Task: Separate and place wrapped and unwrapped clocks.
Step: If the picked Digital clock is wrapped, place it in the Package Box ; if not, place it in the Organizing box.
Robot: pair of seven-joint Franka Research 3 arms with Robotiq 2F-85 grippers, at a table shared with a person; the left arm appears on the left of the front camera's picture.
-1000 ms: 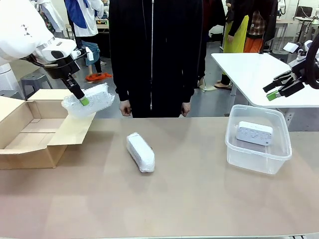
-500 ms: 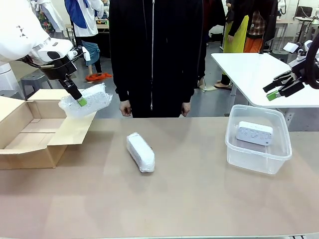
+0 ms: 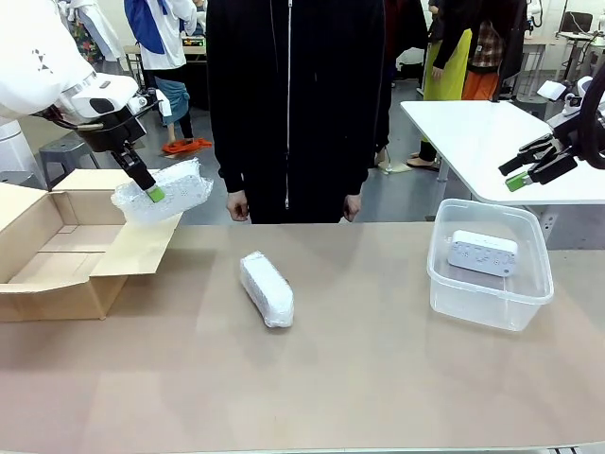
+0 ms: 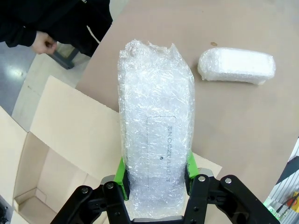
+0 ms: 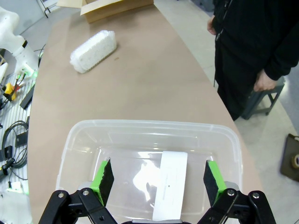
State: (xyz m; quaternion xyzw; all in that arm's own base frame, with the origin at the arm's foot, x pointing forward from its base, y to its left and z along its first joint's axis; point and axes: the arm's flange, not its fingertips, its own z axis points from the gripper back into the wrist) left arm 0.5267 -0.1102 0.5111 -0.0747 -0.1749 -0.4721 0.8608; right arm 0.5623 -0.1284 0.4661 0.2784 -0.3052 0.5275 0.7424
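Brown counter (image 3: pixel 378 378), person (image 3: pixel 288 95) in black standing at the far edge, arms down, hands off the work.

Left hand (image 3: pixel 156 192) is clamped on a wrapped clock (image 4: pixel 154 116), green pads on both long sides near one end, bundle held up in the air. Key geometry: its long axis runs straight out from the fingers, and it hangs over the folded-out flap (image 3: pixel 137 248) of the cardboard box (image 3: pixel 57 274), not over the cavity. Free end points toward mid-counter; the open cavity lies to the robot's left of the bundle. My read: the drop needs a shift left first, else the free end catches the flap or slides off it onto the counter.

Second wrapped clock (image 3: pixel 267 288) lies flat mid-counter, well apart from the box, long axis roughly near-to-far with a slight slant. Left arm is nearer to it — nothing between it and the box except that flap.

Right hand (image 3: pixel 510 175) hovers high over the clear tub (image 3: pixel 487 307), fingers spread, gripping nothing. Bare clock (image 3: pixel 483 253) sits inside the tub, so the unwrapped side looks done.
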